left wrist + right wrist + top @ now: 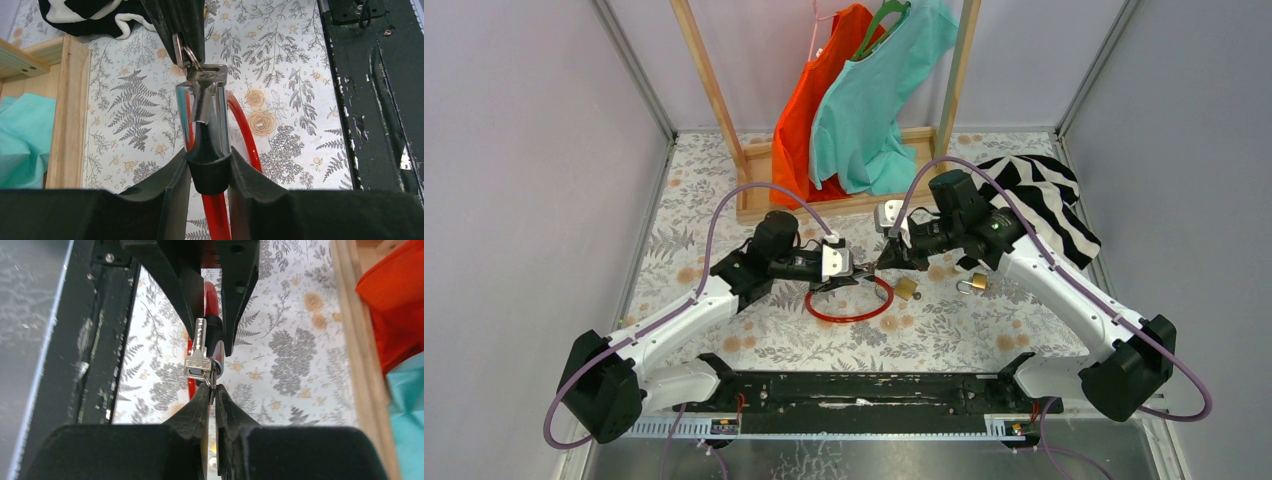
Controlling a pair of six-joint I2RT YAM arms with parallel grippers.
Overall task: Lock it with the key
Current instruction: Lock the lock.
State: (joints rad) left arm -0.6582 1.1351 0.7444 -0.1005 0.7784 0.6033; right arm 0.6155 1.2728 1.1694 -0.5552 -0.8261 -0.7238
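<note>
A red cable lock (849, 312) hangs looped above the floral table. My left gripper (856, 275) is shut on the lock's chrome barrel (205, 125), its pads clamping the black end cap (210, 177). My right gripper (886, 258) faces it and is shut on a silver key (178, 49), seen edge-on at the barrel's open end. A spare key (206, 75) hangs from the same ring and lies along the barrel. It hides whether the held key is in the keyhole. In the right wrist view my gripper (212, 390) pinches the key, with the spare key (198, 357) beyond it.
Two brass padlocks (907, 288) (976, 284) lie right of the loop. A wooden rack base (824, 205) with orange (804, 120) and teal (879, 100) garments stands behind. A striped cloth (1049, 195) lies at the right. A black rail (864, 390) runs along the near edge.
</note>
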